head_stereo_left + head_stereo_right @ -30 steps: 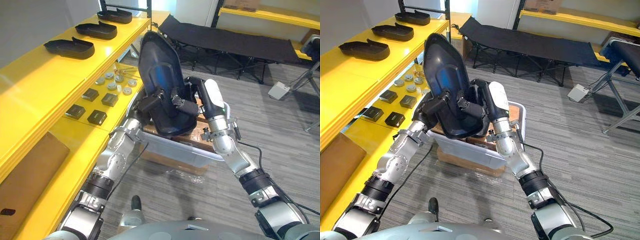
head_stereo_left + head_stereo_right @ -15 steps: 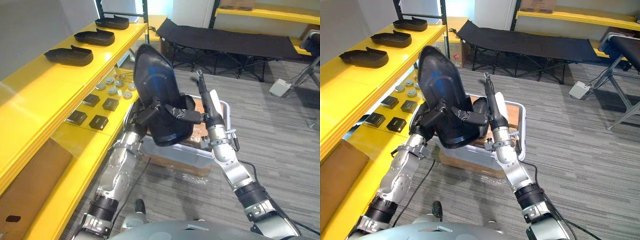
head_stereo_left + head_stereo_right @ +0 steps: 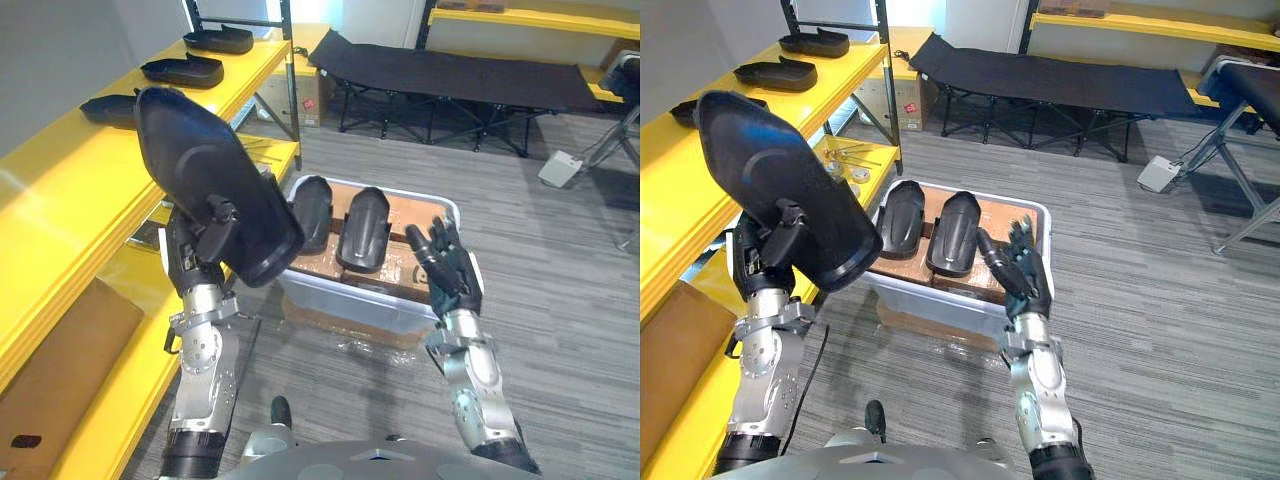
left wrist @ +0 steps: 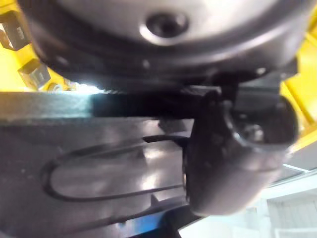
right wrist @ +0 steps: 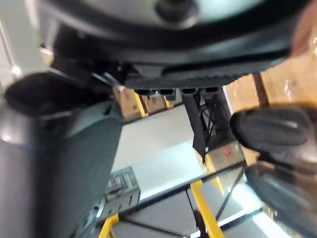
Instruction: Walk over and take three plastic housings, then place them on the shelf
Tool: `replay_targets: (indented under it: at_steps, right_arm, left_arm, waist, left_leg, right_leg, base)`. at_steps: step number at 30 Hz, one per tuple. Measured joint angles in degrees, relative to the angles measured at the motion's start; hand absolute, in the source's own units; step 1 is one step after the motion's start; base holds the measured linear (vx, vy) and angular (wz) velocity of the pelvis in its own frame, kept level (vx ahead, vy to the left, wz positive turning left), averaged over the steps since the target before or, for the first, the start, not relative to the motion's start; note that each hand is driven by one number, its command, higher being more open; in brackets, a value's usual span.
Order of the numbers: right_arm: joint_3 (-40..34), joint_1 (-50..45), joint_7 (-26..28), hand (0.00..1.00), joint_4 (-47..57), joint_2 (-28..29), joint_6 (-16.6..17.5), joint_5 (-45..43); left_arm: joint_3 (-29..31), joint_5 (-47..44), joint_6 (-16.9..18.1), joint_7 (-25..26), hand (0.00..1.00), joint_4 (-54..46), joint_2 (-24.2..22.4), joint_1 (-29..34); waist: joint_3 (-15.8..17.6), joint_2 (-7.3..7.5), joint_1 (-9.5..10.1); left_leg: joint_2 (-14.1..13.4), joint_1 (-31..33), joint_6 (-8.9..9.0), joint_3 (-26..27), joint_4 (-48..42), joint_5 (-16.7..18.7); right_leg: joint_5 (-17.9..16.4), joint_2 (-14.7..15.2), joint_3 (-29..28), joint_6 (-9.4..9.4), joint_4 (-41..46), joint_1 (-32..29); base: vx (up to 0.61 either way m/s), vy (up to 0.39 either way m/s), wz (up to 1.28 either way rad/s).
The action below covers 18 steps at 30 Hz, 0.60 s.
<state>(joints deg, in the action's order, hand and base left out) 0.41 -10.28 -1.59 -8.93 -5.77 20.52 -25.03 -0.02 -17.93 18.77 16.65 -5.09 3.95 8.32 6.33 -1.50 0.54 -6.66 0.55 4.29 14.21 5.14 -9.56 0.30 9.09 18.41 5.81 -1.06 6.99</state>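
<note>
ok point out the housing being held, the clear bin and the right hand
held housing (image 3: pixel 190 155), left eye view, its broad dark face
clear bin (image 3: pixel 345 302), left eye view, front wall
right hand (image 3: pixel 452 275), left eye view, palm

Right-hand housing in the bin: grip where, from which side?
Probably its right long edge, coming from above on the robot's right. The housing lies dome-up on cardboard in the bin, the other housing close on its left; the open right hand is beside it.

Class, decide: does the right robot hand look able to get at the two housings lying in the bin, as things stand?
Probably yes: the right robot hand is open and empty beside the bin, whose top is uncovered, with the housings lying exposed.
</note>
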Motion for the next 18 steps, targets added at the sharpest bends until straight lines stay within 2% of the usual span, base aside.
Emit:
replay_targets:
  at_steps: [2, 5, 10, 12, 17, 18]
  right_arm:
    - [-1.7, -1.8, -1.7, 1.00, 0.0, 0.1, -0.2, 0.3]
    - [-4.4, -4.1, -1.7, 1.00, 0.0, 0.6, -0.9, -0.2]
    - [-4.8, -5.1, -2.1, 1.00, -0.3, 1.1, -1.6, 0.3]
    - [-4.3, -5.1, -3.3, 1.00, -0.3, 1.1, -2.1, 4.4]
    - [-2.5, -3.3, -4.7, 1.00, -1.6, 0.9, -2.8, 5.4]
    - [-2.2, -2.1, -4.7, 1.00, -2.9, 0.8, -3.0, 5.3]
  left_arm:
    - [0.4, -0.9, 0.0, -0.2, 0.00, 0.0, -0.8, 1.8]
    - [0.4, -4.5, 0.0, -0.6, 0.00, 0.0, -1.5, 4.1]
    - [1.3, -6.2, 0.0, -0.6, 0.00, -1.3, -2.0, 5.9]
    - [2.2, -5.8, -0.1, -0.5, 0.00, -2.8, -2.0, 6.2]
    - [6.4, -1.7, -0.1, 1.1, 0.00, -7.0, -2.0, 8.1]
    - [7.9, -1.7, -0.1, 1.2, 0.00, -7.6, -2.0, 8.6]
  waist:
    - [0.0, -0.02, -0.83]
    - [-0.1, -0.11, -1.03]
    - [-0.4, -0.43, -1.99]
    - [-0.6, -0.65, -1.53]
    - [-1.4, -1.31, -0.21]
    - [-1.4, -1.34, 0.79]
  left_leg:
    - [0.0, -0.2, 0.11, 0.3, 0.0, 0.1]
    - [-0.3, -1.1, 0.38, 1.6, 0.0, 0.5]
    - [-0.6, -1.1, 0.44, 1.8, 0.0, 0.5]
    - [-0.5, -1.0, 0.44, 1.4, 0.0, 0.5]
    - [0.1, 1.0, 0.31, -2.6, 0.0, -0.1]
    - [0.3, 1.4, 0.32, -3.8, 0.0, -0.3]
  right_leg:
    - [0.0, 0.0, -0.2, -0.04, 0.0, 0.0]
    - [0.0, -0.1, -1.4, -0.05, 0.0, -0.1]
    - [-0.1, -0.3, -1.5, 0.00, 0.0, -0.2]
    - [-0.2, -0.3, -1.2, -0.01, 0.0, -0.1]
    - [-0.5, -0.2, 2.8, -0.09, 0.0, 0.4]
    - [-0.6, -0.2, 4.1, 0.07, 0.0, 0.8]
  base:
    - [0.02, 0.000, -0.11]
    - [0.02, -0.005, -0.22]
    - [0.01, -0.005, -0.05]
    - [0.01, -0.003, 0.06]
    - [0.02, -0.005, 0.38]
    - [0.02, -0.008, 0.54]
